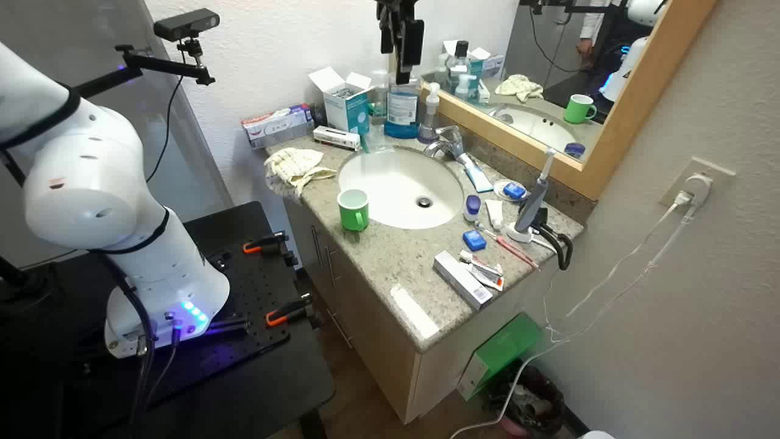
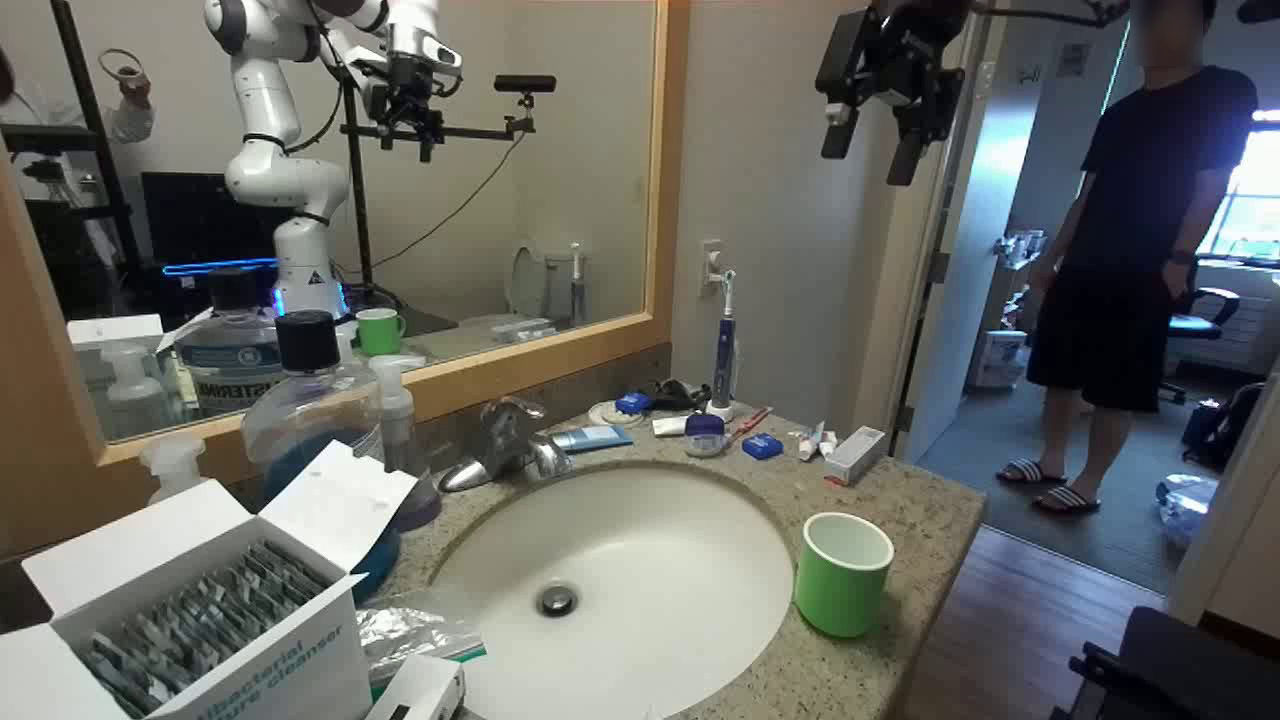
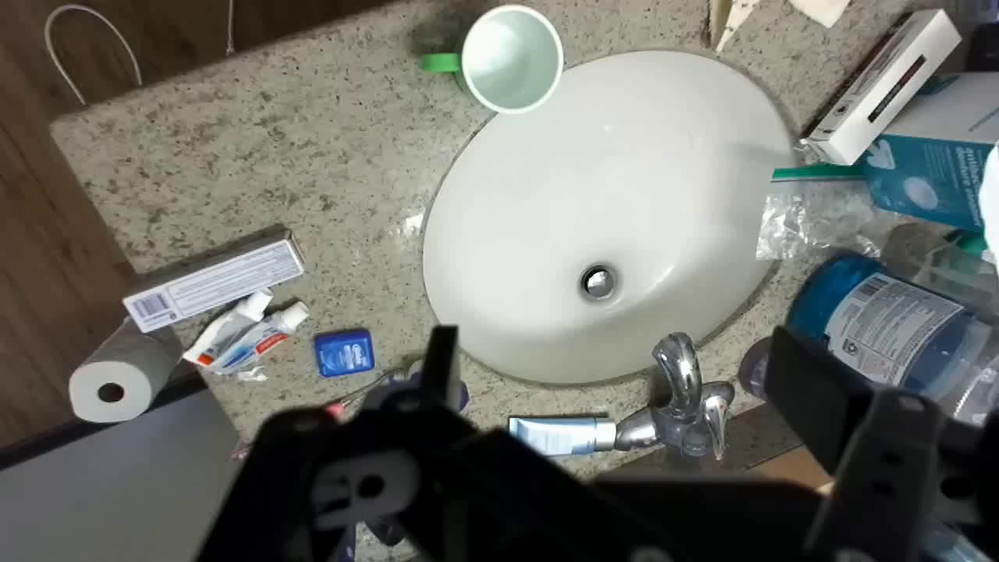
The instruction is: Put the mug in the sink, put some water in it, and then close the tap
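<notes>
In an exterior view we see the Robotiq gripper (image 2: 870, 160) at upper right, spread wide, gripping nothing; lower right, the green mug (image 2: 842, 590) stands on the speckled counter (image 2: 925, 515) beside the sink (image 2: 650, 600).

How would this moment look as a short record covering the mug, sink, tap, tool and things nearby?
Mug: green, upright on the counter at the edge of the sink
Sink: white basin with a drain
Tap: chrome, nothing seen running from it
Tool: open, raised above the counter, holding nothing
Nearby: light blue tube beside the tap, electric toothbrush, open box of sachets
Progress: mug not yet in the sink
</notes>
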